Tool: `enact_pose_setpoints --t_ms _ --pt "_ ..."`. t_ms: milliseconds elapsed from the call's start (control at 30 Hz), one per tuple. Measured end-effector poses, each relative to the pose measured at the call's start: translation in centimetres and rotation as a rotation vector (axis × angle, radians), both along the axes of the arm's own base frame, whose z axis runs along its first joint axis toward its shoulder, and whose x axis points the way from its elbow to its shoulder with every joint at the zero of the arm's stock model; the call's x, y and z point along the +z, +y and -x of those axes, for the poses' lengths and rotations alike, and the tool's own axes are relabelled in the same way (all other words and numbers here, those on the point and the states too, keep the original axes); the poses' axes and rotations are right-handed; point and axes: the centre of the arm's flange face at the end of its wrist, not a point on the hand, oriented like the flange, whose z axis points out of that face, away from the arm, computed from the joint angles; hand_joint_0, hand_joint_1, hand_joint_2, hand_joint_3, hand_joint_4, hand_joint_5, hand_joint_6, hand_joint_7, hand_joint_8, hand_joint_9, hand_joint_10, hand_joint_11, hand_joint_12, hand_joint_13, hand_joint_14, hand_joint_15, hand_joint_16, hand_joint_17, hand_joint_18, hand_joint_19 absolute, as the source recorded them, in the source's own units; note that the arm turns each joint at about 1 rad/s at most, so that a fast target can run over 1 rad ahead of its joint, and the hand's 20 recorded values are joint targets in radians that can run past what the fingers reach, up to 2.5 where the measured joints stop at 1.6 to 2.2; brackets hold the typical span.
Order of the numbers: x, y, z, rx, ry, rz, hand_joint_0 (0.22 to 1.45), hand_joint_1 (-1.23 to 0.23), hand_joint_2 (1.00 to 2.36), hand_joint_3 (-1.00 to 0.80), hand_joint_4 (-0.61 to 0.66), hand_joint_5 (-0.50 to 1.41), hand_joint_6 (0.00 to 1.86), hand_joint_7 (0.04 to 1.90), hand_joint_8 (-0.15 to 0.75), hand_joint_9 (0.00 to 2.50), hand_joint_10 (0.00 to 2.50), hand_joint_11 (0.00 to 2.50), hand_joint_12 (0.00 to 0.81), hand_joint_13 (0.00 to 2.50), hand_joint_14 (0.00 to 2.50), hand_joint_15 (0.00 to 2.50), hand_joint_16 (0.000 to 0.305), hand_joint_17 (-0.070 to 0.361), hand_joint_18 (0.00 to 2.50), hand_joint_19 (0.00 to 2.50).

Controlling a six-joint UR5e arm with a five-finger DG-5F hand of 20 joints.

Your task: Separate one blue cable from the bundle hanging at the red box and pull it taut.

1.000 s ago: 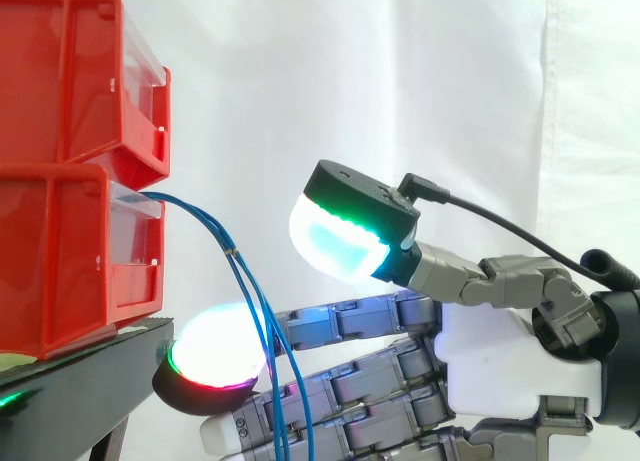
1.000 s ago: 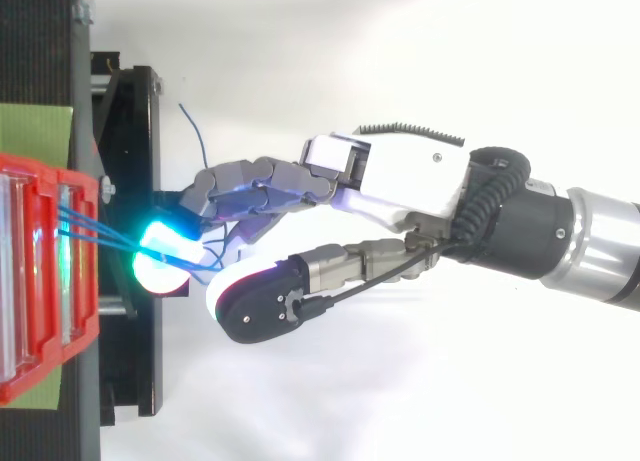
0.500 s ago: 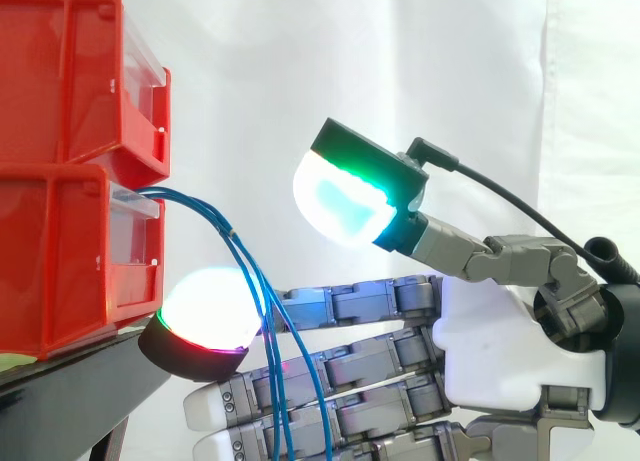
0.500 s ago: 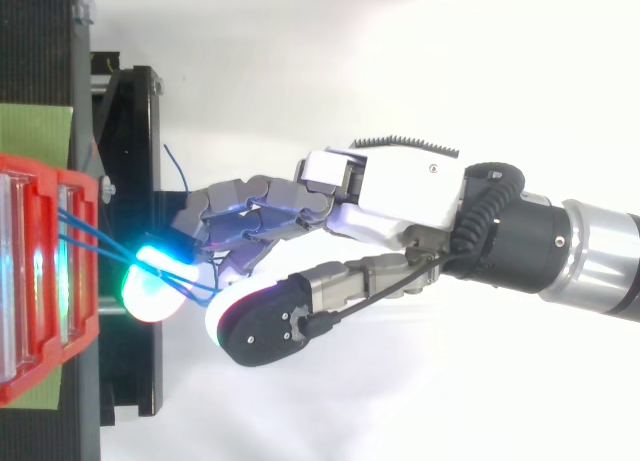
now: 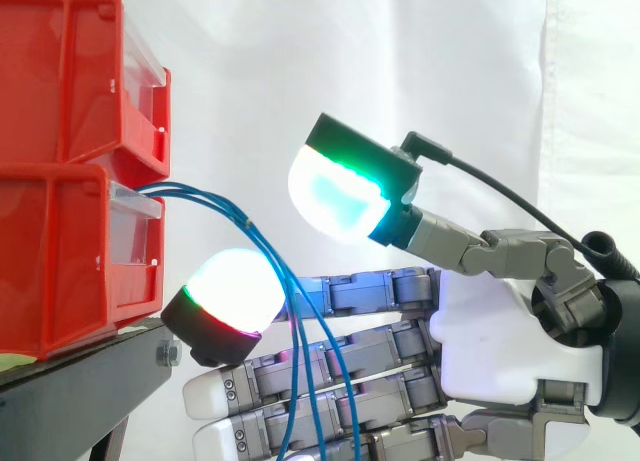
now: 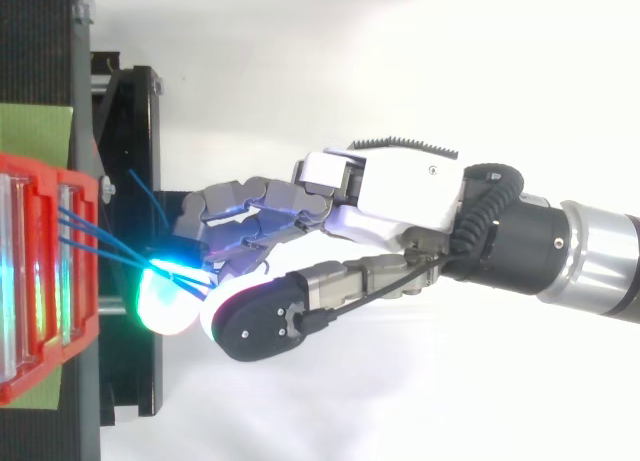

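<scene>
From the side I see two red bins stacked at the left on the black stand [image 5: 80, 401]. The blue cables [image 5: 215, 203] leave the clear front of the lower red bin [image 5: 60, 251], arch out to the right as a close bundle, then drop and fan apart. The hand [image 5: 500, 331] reaches in from the right with its fingers stretched almost straight toward the bins. The uppermost fingertip [image 5: 230, 296], glowing white with a red-green rim, sits just beside the lower bin's front, and the cables come down right beside it and hang across the lower fingers. The thumb pad [image 5: 340, 196], glowing white and cyan, is raised well clear above them, so I read the hand as wide, pinching nothing

From the top, the hand [image 6: 400, 181] points left at the lower red bin [image 6: 85, 281]. The blue cables [image 6: 110, 243] run from the bin's front to the cyan-lit fingertip [image 6: 170, 299], and one loose strand sticks out over the stand [image 6: 130, 131]
</scene>
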Motion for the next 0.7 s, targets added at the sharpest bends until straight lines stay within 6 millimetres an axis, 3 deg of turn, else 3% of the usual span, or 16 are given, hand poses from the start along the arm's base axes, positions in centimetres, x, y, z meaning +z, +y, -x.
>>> enact_pose_setpoints --t_ms 267,500,533,633,700 --pt "0.27 0.04 -0.21 -0.003 -0.02 0.018 0.66 -0.45 1.01 -0.35 0.17 -0.1 0.5 1.32 0.294 0.75 0.01 0.38 0.326 0.6 0.01 0.27 0.047 0.105 0.64 0.53" --pt "0.32 0.04 -0.24 -0.004 -0.023 0.023 0.65 -0.54 1.02 -0.23 0.18 -0.11 0.56 1.28 0.297 0.75 0.01 0.4 0.326 0.6 0.01 0.28 0.046 0.104 0.65 0.52" --pt "0.31 0.05 -0.24 -0.004 -0.023 0.023 0.64 -0.57 1.02 -0.23 0.19 -0.13 0.6 1.2 0.297 0.75 0.01 0.41 0.328 0.6 0.01 0.28 0.046 0.105 0.65 0.52" --pt "0.29 0.05 -0.24 -0.004 -0.023 0.023 0.64 -0.6 1.02 -0.24 0.2 -0.14 0.63 1.14 0.298 0.75 0.01 0.43 0.327 0.6 0.01 0.28 0.046 0.104 0.65 0.53" --pt "0.3 0.05 -0.24 -0.005 -0.023 0.023 0.6 -0.59 1.01 -0.35 0.19 -0.15 0.67 1.08 0.301 0.75 0.01 0.45 0.327 0.6 0.01 0.28 0.047 0.105 0.65 0.53"
